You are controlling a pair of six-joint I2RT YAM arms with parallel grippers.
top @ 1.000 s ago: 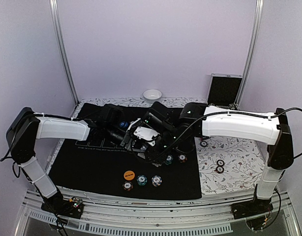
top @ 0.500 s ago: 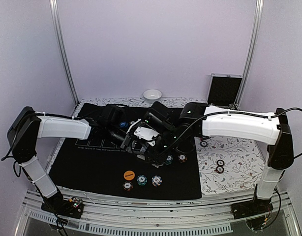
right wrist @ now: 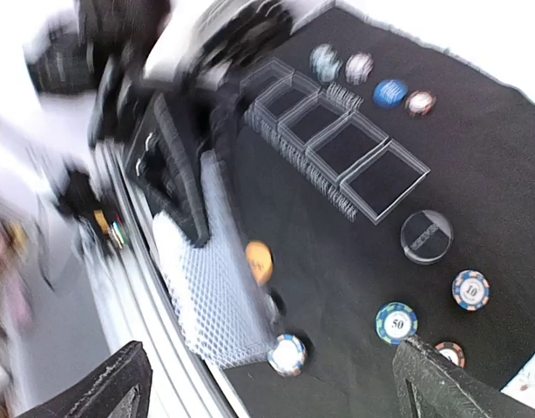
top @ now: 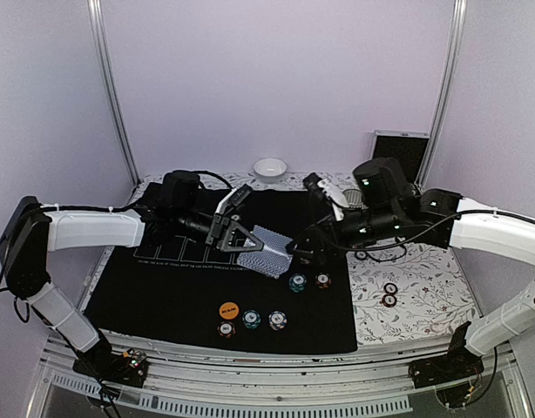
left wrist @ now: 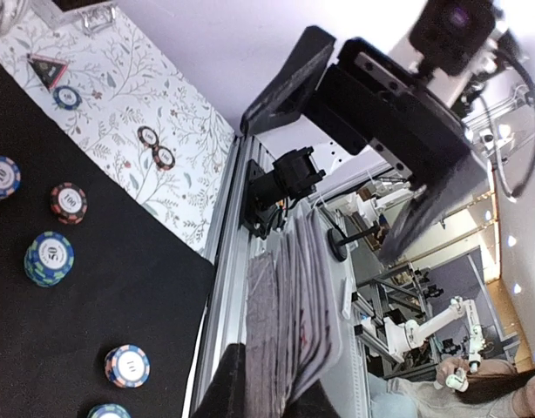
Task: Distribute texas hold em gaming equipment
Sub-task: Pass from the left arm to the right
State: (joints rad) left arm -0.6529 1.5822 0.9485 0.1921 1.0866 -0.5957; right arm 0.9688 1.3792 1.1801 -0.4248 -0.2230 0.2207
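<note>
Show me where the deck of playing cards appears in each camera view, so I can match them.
Top external: deck of playing cards at mid-mat, held in the left fingers.
Left wrist: bottom centre, seen edge-on.
Right wrist: lower left, blurred, patterned backs showing.
Shared landmark: the green 50 chip, visible in all three.

White bowl (top: 269, 167) at far edge; black mat (top: 163, 287) over floral cloth (top: 416, 261); case (top: 398, 158) far right.
</note>
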